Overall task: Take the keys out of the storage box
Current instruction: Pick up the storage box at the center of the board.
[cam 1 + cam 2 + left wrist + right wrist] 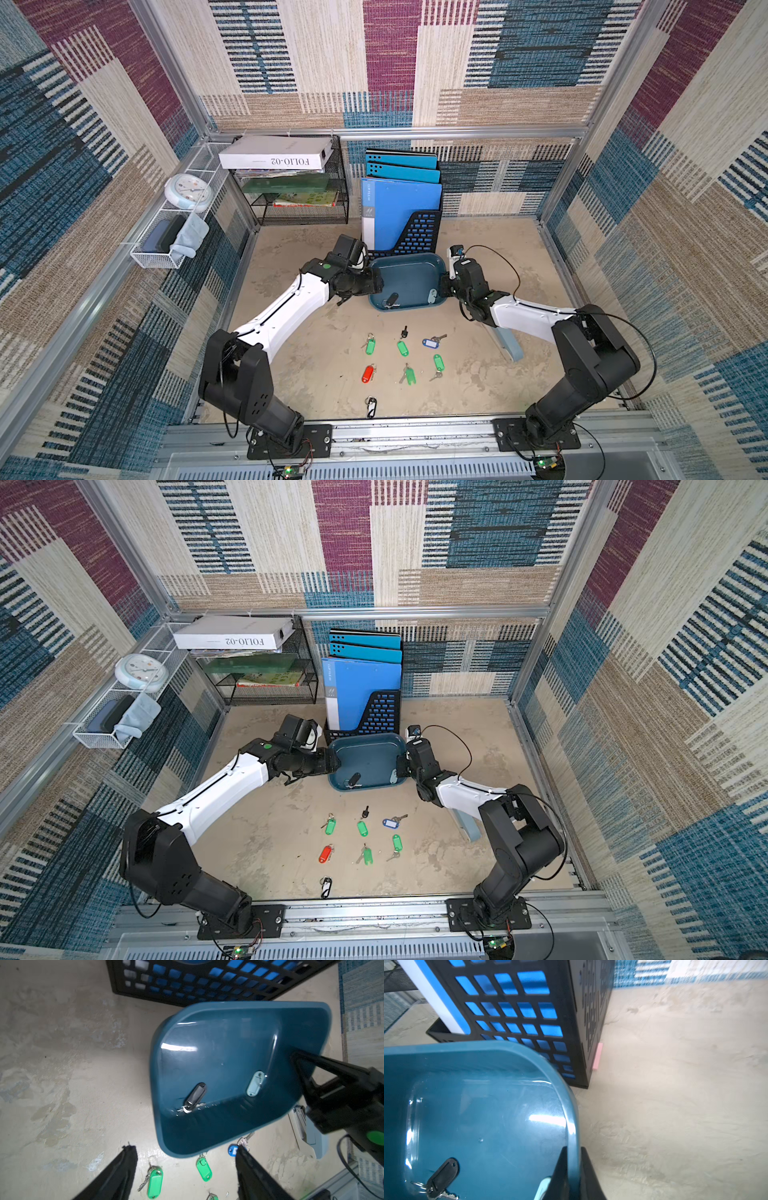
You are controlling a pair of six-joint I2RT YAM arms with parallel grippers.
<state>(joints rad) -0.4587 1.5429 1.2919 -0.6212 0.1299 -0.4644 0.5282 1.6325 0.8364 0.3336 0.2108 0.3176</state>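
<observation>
Right tool astride storage box rim

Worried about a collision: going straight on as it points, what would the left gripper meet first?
Most likely the storage box, its near wall right ahead of the open jaws; depth unclear.

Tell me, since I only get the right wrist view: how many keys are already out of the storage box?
Observer: Seven lie on the table: four green-tagged, one red-tagged key, one blue, one black.
Operator: And the left gripper?
Observer: The left gripper hangs open by the storage box, holding nothing.
Operator: Anything under my right arm?
Observer: A pale blue stapler on the table.
</observation>
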